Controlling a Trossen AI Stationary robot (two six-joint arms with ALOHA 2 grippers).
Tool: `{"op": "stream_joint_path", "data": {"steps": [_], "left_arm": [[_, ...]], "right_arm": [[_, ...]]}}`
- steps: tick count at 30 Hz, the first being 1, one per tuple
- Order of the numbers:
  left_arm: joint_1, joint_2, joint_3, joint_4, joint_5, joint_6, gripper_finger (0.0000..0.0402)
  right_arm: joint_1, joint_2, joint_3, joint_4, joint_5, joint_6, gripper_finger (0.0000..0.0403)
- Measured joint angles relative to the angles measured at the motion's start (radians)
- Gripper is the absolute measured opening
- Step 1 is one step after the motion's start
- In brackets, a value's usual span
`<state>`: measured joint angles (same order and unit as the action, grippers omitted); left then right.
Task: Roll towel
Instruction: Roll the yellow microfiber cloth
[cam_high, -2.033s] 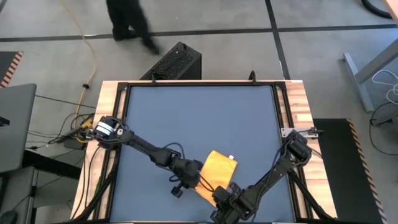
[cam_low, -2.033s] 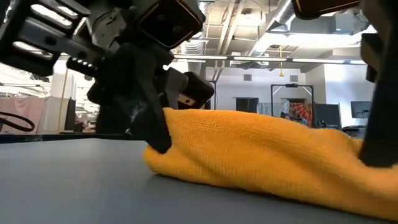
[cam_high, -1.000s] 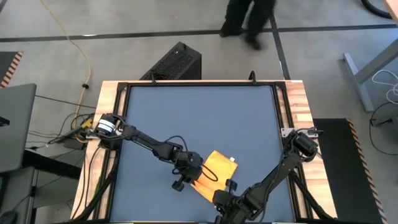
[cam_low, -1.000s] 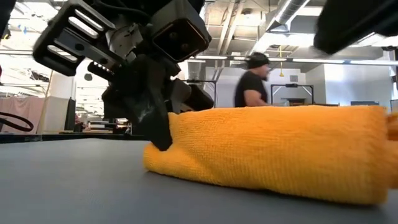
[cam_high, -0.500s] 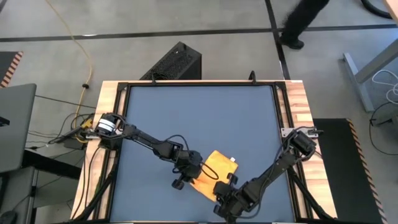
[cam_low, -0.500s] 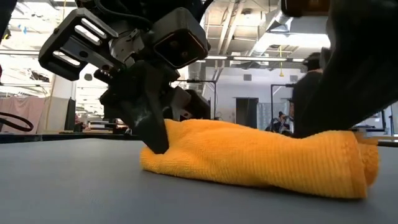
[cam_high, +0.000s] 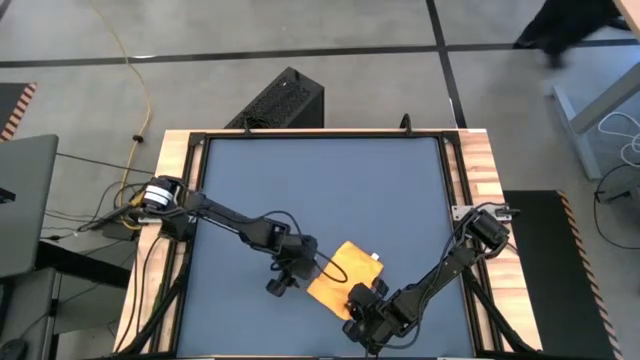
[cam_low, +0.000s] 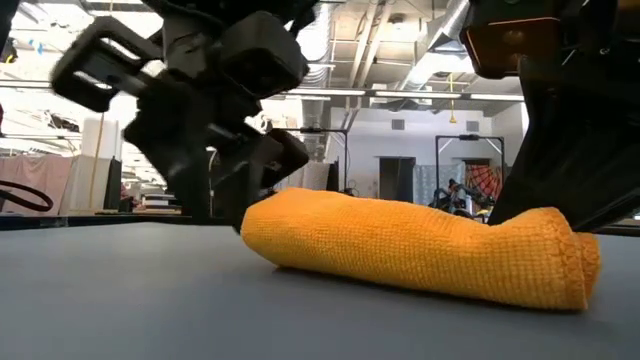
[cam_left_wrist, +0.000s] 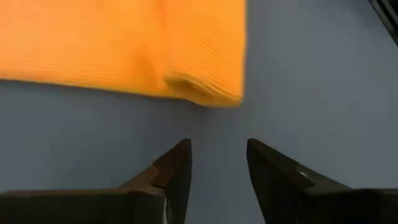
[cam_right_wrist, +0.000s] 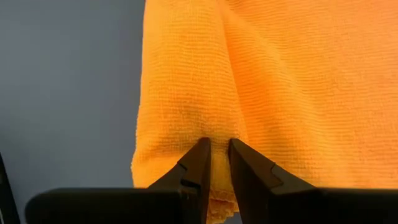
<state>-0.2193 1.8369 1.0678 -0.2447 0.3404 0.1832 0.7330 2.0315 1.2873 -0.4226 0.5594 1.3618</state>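
Note:
The yellow towel (cam_high: 340, 272) lies as a folded rectangle on the blue-grey mat, near the table's front edge. Its white tag (cam_high: 377, 258) shows at the far right corner. My left gripper (cam_high: 298, 268) stands open just off the towel's left end (cam_left_wrist: 205, 87), with bare mat between its fingers (cam_left_wrist: 217, 165). At the towel's near right end my right gripper (cam_high: 358, 298) is shut on the cloth (cam_right_wrist: 219, 163). My right gripper pinches a raised fold of the towel (cam_right_wrist: 219, 134) between its two fingers, close to the towel's near right end. The fingers slant down at it from the table's near right. The towel rests on the mat along its whole length, with the fold drawn into a ridge running away from the fingers.
Blue-grey mat (cam_high: 320, 190) stretches bare over the far half of the table, inside wooden side rails (cam_high: 478, 170). A black box (cam_high: 285, 100) stands on the floor beyond the far edge, and a person (cam_high: 580, 20) walks at the far right.
My left gripper has opened, let go of the towel's left end and drawn back toward the table's far side. My right gripper has moved a little toward the table's far side at the towel's right end. The towel now lies low as a folded rectangle.

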Motion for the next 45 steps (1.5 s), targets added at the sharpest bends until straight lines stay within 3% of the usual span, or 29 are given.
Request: {"op": "stream_joint_path", "data": {"steps": [3, 7, 11, 16, 23, 27, 32, 39, 45], "left_arm": [[-0.013, -0.013, -0.070, 0.075, 0.031, 0.001, 0.0138], [-0.034, -0.046, -0.244, 0.365, 0.030, -0.056, 0.0125], [-0.078, -0.106, -0.400, 0.660, -0.062, -0.065, 0.0107], [-0.161, -0.231, -0.468, 0.715, -0.202, 0.010, 0.0091], [-0.290, -0.276, -0.468, 0.749, -0.420, 0.233, 0.0087], [-0.279, -0.205, -0.468, 0.815, -0.392, 0.356, 0.0091], [-0.262, -0.114, -0.419, 0.843, -0.355, 0.414, 0.0127], [-0.261, -0.016, -0.326, 0.830, -0.475, 0.528, 0.0200], [-0.249, 0.059, -0.287, 0.829, -0.546, 0.582, 0.0227]], "right_arm": [[0.000, 0.000, 0.000, 0.009, 0.000, 0.001, 0.0087], [0.000, 0.000, -0.001, 0.012, -0.001, 0.000, 0.0087], [-0.001, 0.000, -0.001, 0.013, -0.002, -0.004, 0.0087], [-0.003, 0.000, -0.001, 0.016, -0.001, -0.001, 0.0087], [-0.003, 0.001, -0.002, 0.023, -0.004, 0.000, 0.0087], [-0.003, 0.001, -0.002, 0.025, -0.004, 0.000, 0.0087], [-0.003, 0.001, -0.002, 0.026, -0.004, 0.000, 0.0087], [-0.004, 0.002, -0.002, 0.036, -0.004, -0.004, 0.0087], [-0.005, 0.002, -0.002, 0.039, -0.004, -0.006, 0.0087]]}}
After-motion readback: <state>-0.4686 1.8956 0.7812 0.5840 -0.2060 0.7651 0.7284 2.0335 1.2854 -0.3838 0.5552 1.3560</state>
